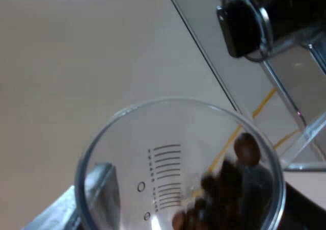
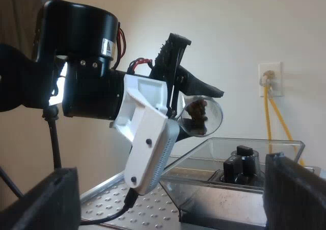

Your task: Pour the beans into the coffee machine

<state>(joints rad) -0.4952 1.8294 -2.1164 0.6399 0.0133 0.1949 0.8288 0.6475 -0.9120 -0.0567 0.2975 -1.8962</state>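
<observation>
The pour is judged to be barely begun. The dark brown coffee beans (image 1: 224, 189) are seen heaped inside the clear measuring glass with printed graduation lines (image 1: 168, 179), and none is seen falling. Whether any beans already lie in the transparent plastic bean hopper (image 2: 254, 148) cannot be told. The emptying of the glass is therefore left to do.

The glass is clasped between the fingers of the left gripper (image 2: 196, 95) and is held in the air just above the hopper's open rim, near the black knob (image 2: 244, 163) inside it. The glass is tipped far over from upright, so its long axis is judged to lie close to level, with the beans gathered against the low side of the wall nearest the hopper. Which round end is the mouth cannot be told for certain.

The right gripper (image 2: 168, 194) is held with its fingers wide apart and nothing between them, above the perforated metal top of the espresso machine (image 2: 112, 199)
</observation>
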